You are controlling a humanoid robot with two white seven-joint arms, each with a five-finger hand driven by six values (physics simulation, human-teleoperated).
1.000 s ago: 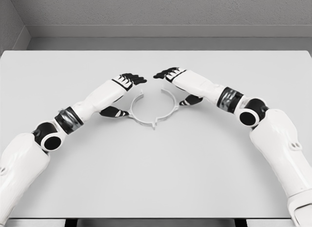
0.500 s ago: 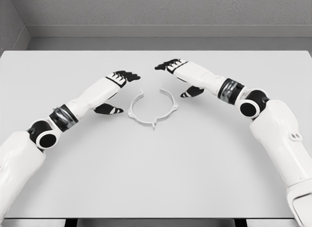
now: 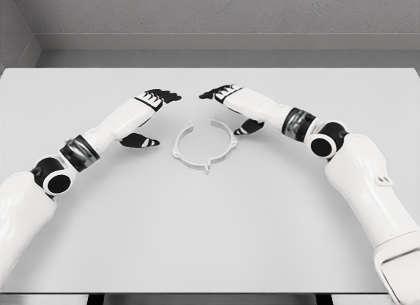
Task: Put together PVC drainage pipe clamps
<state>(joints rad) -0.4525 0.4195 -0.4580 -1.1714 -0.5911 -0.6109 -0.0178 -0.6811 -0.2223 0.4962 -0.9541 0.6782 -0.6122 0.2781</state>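
Two white arms reach over the pale grey worktop (image 3: 210, 239). Clamp ring (image 3: 205, 146) lies flat on the worktop, white, nearly closed, a gap at its far side and a small tab at its near side. Left hand (image 3: 146, 118) sits just left of the clamp ring, apart from it, fingers spread, grasping nothing. Right hand (image 3: 235, 109) sits just beyond the ring's far-right side, fingers released, thumb near the rim; contact unclear.

Bare simulated workspace: plain table (image 3: 210, 239), grey walls (image 3: 216, 13)
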